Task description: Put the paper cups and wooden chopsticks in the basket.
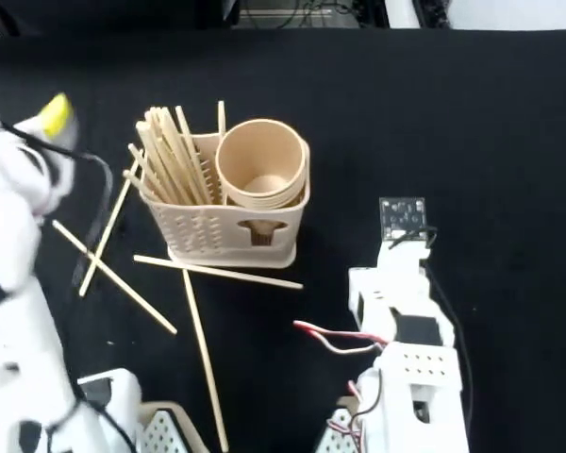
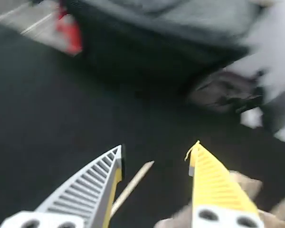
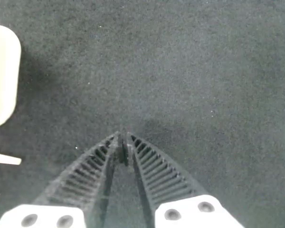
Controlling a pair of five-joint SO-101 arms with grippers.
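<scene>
**Inspector:** State of the tools?

**Assessor:** The left gripper point(image 2: 156, 148) stands released. Its grey and yellow fingers are apart and hold nothing, and one loose chopstick point(image 2: 133, 183) lies on the cloth below the gap. The right gripper point(image 3: 122, 138) is clenched on nothing, over the bare table point(image 1: 509, 113) near the basket point(image 1: 264, 236).

**Inspector:** And the task's things?

**Assessor:** The paper cups point(image 1: 262, 165) sit stacked in one compartment of the basket. A bundle of chopsticks point(image 1: 170, 151) leans in the other. The loose chopsticks point(image 1: 217, 272), four in all, lie on the table in front of and beside the basket, two of them crossing near the left arm.

**Inspector:** Risks from here?

**Assessor:** Three are judged likely.
- A thin stick lying flat on cloth may roll or pivot out of an off-centre pinch.
- Lifting one of the crossed sticks could drag its neighbour.
- A long stick carried askew may strike the bundle or the rim and tip the light basket.
</scene>
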